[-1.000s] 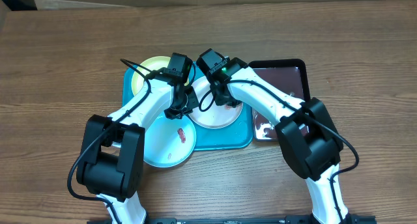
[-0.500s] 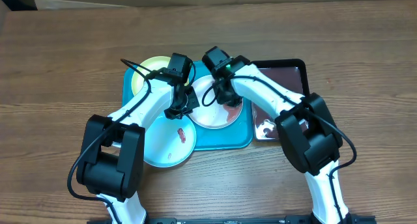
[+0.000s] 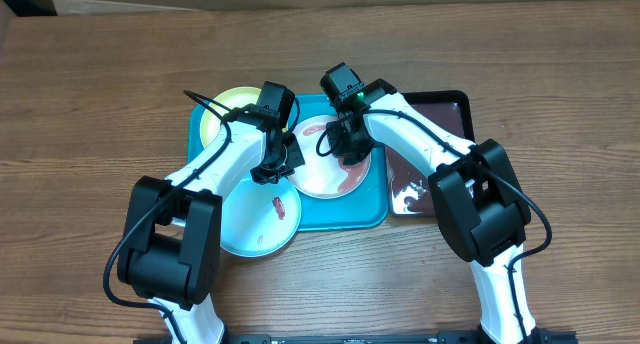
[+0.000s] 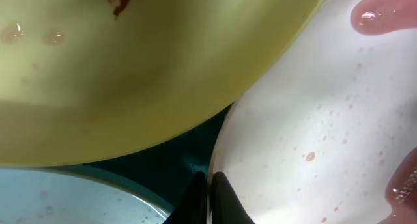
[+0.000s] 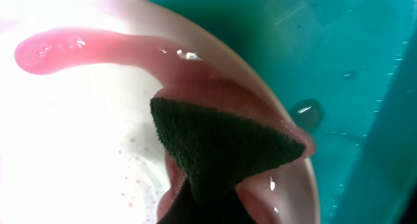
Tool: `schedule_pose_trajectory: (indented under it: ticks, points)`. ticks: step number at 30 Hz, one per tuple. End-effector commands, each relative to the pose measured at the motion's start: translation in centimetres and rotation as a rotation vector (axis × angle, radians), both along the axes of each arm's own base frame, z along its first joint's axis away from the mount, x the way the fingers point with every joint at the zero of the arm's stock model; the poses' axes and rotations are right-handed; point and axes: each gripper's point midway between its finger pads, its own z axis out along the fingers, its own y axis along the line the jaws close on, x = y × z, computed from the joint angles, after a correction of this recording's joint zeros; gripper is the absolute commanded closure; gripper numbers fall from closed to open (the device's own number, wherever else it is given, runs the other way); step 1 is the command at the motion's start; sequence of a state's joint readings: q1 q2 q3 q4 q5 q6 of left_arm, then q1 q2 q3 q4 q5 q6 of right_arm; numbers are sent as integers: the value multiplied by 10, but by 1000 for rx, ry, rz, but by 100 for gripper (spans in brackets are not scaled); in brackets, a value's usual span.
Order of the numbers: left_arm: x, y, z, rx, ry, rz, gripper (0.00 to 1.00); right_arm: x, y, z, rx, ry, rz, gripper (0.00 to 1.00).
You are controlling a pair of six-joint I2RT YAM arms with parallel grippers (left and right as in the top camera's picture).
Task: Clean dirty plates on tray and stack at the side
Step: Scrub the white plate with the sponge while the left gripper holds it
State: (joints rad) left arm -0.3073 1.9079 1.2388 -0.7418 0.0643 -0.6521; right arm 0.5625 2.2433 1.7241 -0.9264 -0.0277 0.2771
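The white plate (image 3: 318, 176) lies on the turquoise tray (image 3: 345, 216), wet with pink streaks. My left gripper (image 3: 284, 165) is shut on its left rim; in the left wrist view the fingers (image 4: 210, 199) pinch the edge of the white plate (image 4: 313, 133). My right gripper (image 3: 347, 150) is shut on a dark green cloth (image 5: 215, 142) pressed on the white plate (image 5: 65, 120) near its right rim. The yellow-green plate (image 3: 224, 108) sits at the tray's far left. The light blue plate (image 3: 255, 224), with a red smear, overhangs the tray's near left corner.
A narrower black tray (image 3: 445, 119) with reddish liquid stands right of the turquoise tray, under my right arm. Brown wooden table (image 3: 90, 104) lies all around. In the left wrist view the yellow-green plate (image 4: 130, 74) and light blue plate (image 4: 52, 198) crowd the white plate.
My right gripper has slid the cloth to the right across the white plate, uncovering a pink streak on its far side. The left gripper has kept still on the rim.
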Motion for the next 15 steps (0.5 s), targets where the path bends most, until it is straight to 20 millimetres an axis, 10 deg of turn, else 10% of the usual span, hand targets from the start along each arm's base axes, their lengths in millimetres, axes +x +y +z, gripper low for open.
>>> schedule_pose_trajectory:
  ticks: [1, 15]
  points:
    - [5, -6, 5, -17, -16, -2, 96, -41, 29, -34, 102, 185, 46, 96]
    - [5, -6, 5, -17, -15, -2, 96, -59, 56, -23, 273, 274, 136, 96]
